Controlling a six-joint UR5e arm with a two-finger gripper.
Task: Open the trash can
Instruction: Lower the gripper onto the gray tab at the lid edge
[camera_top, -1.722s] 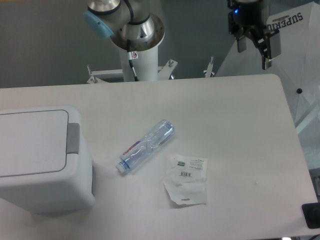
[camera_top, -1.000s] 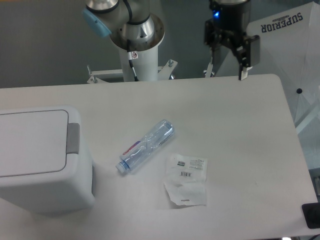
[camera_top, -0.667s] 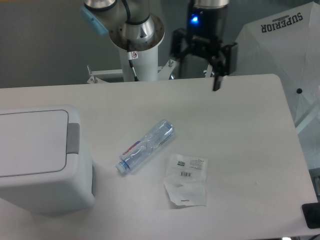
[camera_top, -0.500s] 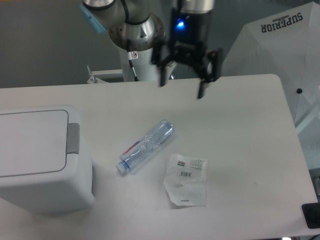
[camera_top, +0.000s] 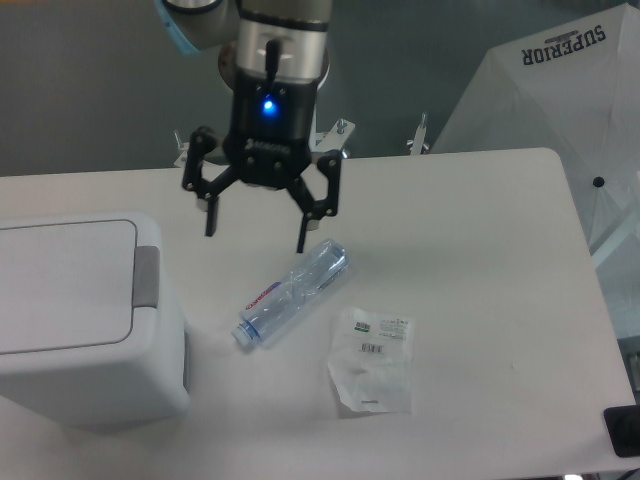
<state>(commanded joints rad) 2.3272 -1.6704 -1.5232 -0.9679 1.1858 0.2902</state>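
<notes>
Bench (camera_top: 480, 260): one white bench, it carries all the things.
Trash can (camera_top: 85, 325): one, large and white, at the left edge of the bench. Its flat lid lies closed and the grey push tab (camera_top: 147, 276) on its right side is not touched.
Hand (camera_top: 256, 228): one, the two fingers spread wide and empty, pointing down. It hangs above the bench, to the right of the trash can and apart from it.
Bottle (camera_top: 292, 293): one clear bottle lying on its side, just under and right of the hand.
Plastic wrapper (camera_top: 374, 361): one, flat, near the bottle.
Progress: I judge nothing is done yet; reaching the tab and pressing it is left.
</notes>
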